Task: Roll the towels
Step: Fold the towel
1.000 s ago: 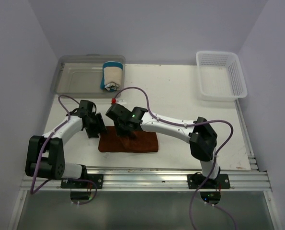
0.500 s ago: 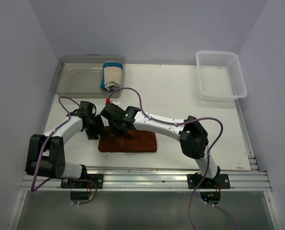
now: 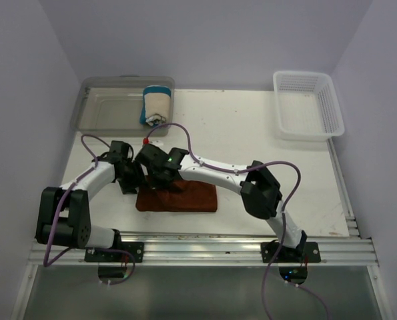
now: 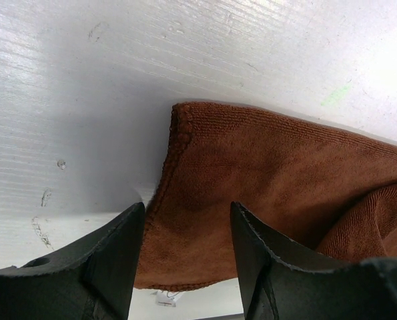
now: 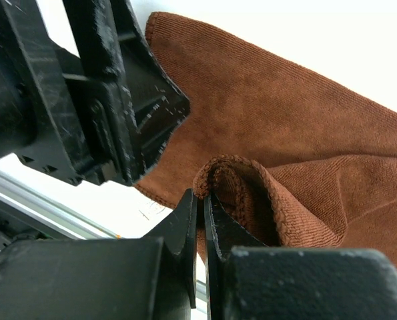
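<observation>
The rust-brown towel lies on the white table near the front edge. My right gripper is shut on a folded edge of it, lifted into a small curl over the towel's left part. My left gripper is open just left of that, its jaws straddling the towel's left corner without closing. The left gripper shows in the right wrist view, close beside the curl. The cream towel with blue edges sits rolled up in the clear plastic bin at the back left.
A white mesh basket stands at the back right. The metal rail runs along the table's front edge. Purple cables loop over both arms.
My right gripper has moved left along the towel toward my left gripper, dragging the pinched edge with it. The left arm has barely moved.
</observation>
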`<state>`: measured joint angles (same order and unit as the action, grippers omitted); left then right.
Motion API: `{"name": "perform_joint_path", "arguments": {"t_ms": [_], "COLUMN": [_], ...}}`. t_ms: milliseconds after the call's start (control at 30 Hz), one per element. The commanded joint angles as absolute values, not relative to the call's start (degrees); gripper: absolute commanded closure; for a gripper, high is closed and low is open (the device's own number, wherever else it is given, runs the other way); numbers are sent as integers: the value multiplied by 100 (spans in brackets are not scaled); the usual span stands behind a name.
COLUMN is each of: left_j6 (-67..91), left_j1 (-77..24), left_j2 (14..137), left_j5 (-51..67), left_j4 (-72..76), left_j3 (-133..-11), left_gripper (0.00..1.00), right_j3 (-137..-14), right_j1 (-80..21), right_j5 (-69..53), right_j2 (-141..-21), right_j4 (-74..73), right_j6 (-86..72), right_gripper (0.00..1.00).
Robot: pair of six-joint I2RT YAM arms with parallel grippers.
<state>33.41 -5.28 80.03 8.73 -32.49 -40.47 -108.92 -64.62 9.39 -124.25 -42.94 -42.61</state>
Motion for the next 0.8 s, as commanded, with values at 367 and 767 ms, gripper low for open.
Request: {"name": "perform_joint_path", "arguments": {"t_ms": [367, 767], "left_j6": [3331, 3164], "left_j1": [-475, 52], "left_j2": [7919, 7286], "left_j5": [905, 431], "left_j4": [-3146, -3998], "left_j3": [-3973, -5035], "left_gripper": [43, 43], "right_j3": [-11672, -11549], "right_j1": [-6513, -6504], "right_j5": [764, 729], "right_j2": [-12788, -12832], "right_j4": [-4412, -4351], "right_j6": [-4184, -4175], "right_gripper": [100, 100]}}
